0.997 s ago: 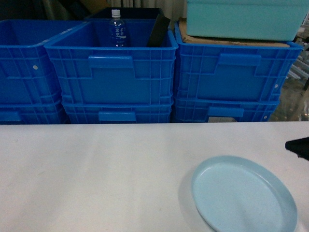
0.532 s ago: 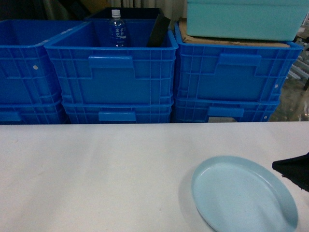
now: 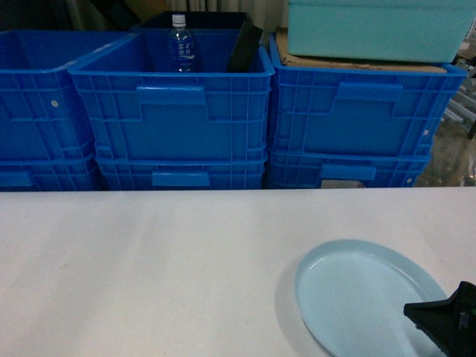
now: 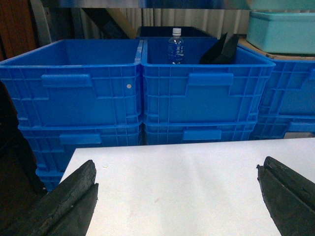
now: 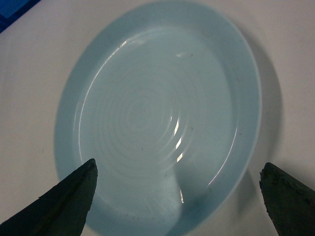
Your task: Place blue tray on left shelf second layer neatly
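Note:
The blue tray (image 3: 357, 297) lies flat on the white table (image 3: 149, 260) at the front right, a pale oval dish with nothing in it. My right gripper (image 3: 446, 327) hangs over its near right rim. In the right wrist view the tray (image 5: 157, 113) fills the frame, and the right gripper (image 5: 178, 167) is open, one finger over the tray's rim and the other over the table beside it. My left gripper (image 4: 176, 166) is open over bare table with nothing between its fingers; it is out of the head view. The left shelf second layer cannot be made out.
Stacked dark-blue ribbed crates (image 3: 171, 111) form a wall behind the table's far edge. One holds a water bottle (image 3: 181, 44). A turquoise box (image 3: 372, 30) sits on the right stack. The table's left edge (image 4: 74, 157) shows in the left wrist view.
In the head view my right gripper has come in from the right edge and moved down and left, from beside the tray to over its near right rim. The tray has not moved.

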{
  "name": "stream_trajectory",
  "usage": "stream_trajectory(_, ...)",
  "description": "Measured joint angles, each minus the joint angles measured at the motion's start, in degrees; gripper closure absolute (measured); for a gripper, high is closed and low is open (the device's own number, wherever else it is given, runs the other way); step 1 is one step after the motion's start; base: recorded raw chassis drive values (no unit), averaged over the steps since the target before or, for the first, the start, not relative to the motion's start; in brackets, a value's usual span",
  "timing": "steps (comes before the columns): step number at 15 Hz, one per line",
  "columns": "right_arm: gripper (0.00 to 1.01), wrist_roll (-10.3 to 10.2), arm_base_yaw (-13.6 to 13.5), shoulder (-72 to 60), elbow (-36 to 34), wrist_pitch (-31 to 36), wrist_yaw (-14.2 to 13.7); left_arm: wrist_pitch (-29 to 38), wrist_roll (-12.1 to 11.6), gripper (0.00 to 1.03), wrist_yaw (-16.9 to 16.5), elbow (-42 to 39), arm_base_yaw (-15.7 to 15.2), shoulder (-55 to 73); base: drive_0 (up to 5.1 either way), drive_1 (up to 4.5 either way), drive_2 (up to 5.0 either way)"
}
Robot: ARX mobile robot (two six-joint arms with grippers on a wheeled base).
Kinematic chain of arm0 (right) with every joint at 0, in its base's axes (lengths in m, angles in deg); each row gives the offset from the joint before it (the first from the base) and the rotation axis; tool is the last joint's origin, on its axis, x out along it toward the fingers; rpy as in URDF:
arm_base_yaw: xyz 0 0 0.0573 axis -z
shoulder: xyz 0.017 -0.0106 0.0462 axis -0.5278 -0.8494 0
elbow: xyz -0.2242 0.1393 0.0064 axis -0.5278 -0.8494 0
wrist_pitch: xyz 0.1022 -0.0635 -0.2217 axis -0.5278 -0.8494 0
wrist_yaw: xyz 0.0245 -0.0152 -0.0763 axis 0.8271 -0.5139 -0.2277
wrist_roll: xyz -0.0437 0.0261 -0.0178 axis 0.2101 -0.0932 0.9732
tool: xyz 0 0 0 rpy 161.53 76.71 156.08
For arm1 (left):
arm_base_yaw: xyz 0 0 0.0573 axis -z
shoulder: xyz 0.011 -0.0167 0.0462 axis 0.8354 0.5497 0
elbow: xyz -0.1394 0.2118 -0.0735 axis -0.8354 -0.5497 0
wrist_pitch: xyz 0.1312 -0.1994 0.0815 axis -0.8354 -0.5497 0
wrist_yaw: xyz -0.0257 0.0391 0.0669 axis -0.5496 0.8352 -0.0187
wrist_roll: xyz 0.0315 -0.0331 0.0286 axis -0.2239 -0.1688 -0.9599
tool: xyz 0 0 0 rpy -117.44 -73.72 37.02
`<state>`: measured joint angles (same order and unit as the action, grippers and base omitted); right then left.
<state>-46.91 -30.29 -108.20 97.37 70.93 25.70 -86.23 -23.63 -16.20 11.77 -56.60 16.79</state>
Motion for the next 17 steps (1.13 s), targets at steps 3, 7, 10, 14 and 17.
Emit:
stream_trajectory(3, 0.03, -0.7, -1.7, -2.0, 0.5, 0.2, -2.3, 0.0, 0.0, 0.05, 0.0, 0.0, 0.0, 0.0, 0.0, 0.0, 0.0)
stream_trajectory(7, 0.28, -3.0, -3.4, -5.5, 3.8, 0.5, -5.8, 0.0, 0.0, 0.05, 0.0, 0.0, 0.0, 0.0, 0.0, 0.0, 0.0)
stream_trajectory(10, 0.59, -7.3, -4.2, -8.0, 5.3, 1.5, -7.9, 0.0, 0.0, 0.05, 0.0, 0.0, 0.0, 0.0, 0.0, 0.0, 0.0)
stream_trajectory(14, 0.99, -8.8, -2.2, -11.3, 4.2, 7.5, -9.4, 0.0, 0.0, 0.05, 0.0, 0.0, 0.0, 0.0, 0.0, 0.0, 0.0)
stream_trajectory(17, 0.99, -8.1, -0.2, -9.4, 2.2, 9.2, -4.6, 0.0, 0.0, 0.05, 0.0, 0.0, 0.0, 0.0, 0.0, 0.0, 0.0)
